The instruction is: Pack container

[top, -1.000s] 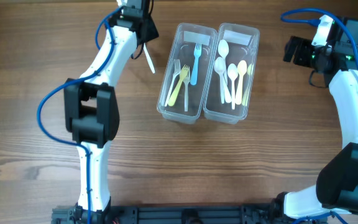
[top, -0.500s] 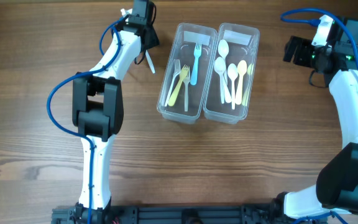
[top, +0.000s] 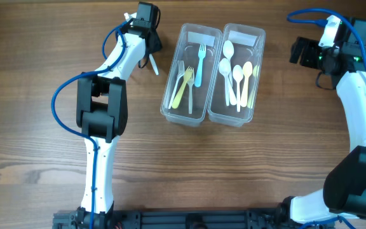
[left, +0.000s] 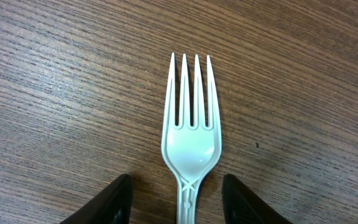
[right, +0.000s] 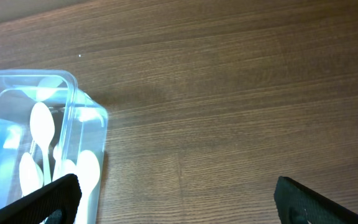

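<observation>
The left gripper hangs low over the wooden table with its jaws apart, and a white plastic fork lies flat between them. In the left wrist view the two black fingers stand on either side of the fork's handle, with bare wood showing on both sides, so nothing is gripped. Compared with a second ago, the left arm has swung its elbow a little to the right in the overhead view. Its wrist has come slightly down the picture, toward the fork. The fork itself has not shifted and still lies at a slant just left of the container. The container sits where it was, near the middle of the far half of the table, with its two clear tubs side by side. The left tub holds a blue fork, a yellow fork and two whitish ones. The right tub holds several pale spoons. None of these pieces has moved. The right gripper has stayed put at the far right, well apart from the container. Its jaws are spread wide and empty over bare wood, and a corner of the spoon tub shows at the left edge of the right wrist view.
</observation>
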Robot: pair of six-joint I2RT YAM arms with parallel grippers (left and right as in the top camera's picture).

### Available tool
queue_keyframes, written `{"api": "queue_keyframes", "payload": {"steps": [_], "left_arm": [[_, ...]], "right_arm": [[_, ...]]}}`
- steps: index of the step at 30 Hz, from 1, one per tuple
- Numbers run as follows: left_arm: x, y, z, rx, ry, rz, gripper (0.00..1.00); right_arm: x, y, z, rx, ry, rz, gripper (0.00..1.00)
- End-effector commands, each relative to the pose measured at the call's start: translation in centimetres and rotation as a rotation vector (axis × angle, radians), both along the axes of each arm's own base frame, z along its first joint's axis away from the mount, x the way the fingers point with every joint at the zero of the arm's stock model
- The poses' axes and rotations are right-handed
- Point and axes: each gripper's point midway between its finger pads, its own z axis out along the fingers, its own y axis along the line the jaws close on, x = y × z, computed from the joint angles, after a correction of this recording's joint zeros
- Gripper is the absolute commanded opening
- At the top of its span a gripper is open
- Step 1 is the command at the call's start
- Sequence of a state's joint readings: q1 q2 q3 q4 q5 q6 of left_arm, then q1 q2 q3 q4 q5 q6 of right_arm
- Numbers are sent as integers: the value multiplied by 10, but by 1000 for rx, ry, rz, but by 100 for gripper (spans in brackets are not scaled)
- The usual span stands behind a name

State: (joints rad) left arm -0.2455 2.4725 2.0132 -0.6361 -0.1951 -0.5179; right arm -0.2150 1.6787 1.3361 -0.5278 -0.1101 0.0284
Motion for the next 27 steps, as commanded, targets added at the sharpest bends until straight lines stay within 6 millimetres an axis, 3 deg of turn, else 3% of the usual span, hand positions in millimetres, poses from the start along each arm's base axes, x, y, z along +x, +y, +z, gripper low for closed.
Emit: {"api": "queue_keyframes", "payload": {"steps": [1,3,6,7,12,15,20,27], "left_arm": [[-7,8,-22,28,50,-3,47],[-7,8,-22,29,53,-3,42],[-8,8,-22,29,55,-3,17],[-8,9,-22,29,57,-3,13],[-10,11,-21,44,63,3,10],[-11,23,-10,104,51,32,9],[-8,40,34,205,-9,48,4],[-12,38,116,185,-121,44,4]], "right_arm": [[3,0,12,-17,-27,7,100],[3,0,12,-17,-27,7,100],[3,0,12,-17,-27,7,100],[3,0,12,-17,-27,7,100],[3,0,12,-17,-27,7,100],[3,0,12,-17,-27,7,100],[3,0,12,-17,-27,7,100],[3,0,12,-17,-27,7,100]]}}
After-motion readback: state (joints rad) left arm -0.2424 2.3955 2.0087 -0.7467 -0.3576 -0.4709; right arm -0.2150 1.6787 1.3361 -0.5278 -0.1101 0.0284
